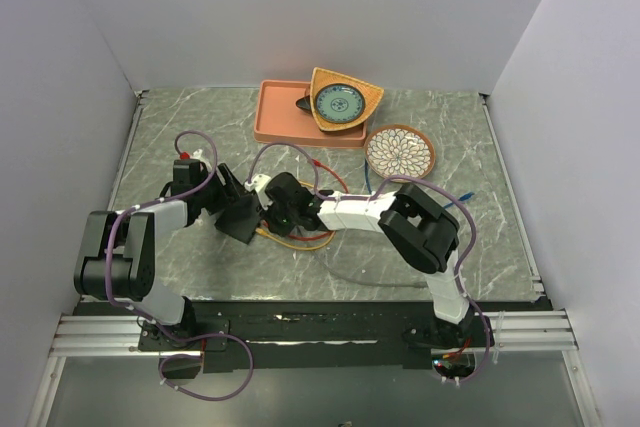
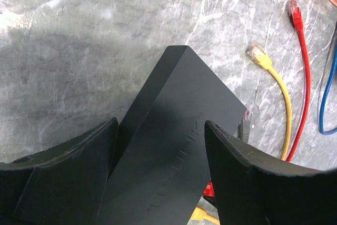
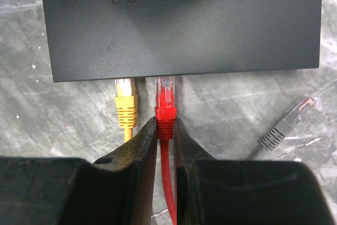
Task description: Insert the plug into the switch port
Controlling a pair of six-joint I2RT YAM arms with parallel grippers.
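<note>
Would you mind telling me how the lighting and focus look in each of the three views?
Top view: even light, sharp, though the rail looks washed out. Left wrist: a soft shadow darkens the table left of the switch, and the fingers are nearly featureless black. Right wrist: the red plug and switch lettering are crisp; the fingers lose detail.

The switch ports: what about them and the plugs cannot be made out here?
- Right wrist: the switch body hides its ports, so how deep the red plug and yellow plug sit is unclear.
- Top external: the right gripper covers most of the red plug.
- Left wrist: a finger of the left gripper hides the port edge.
</note>
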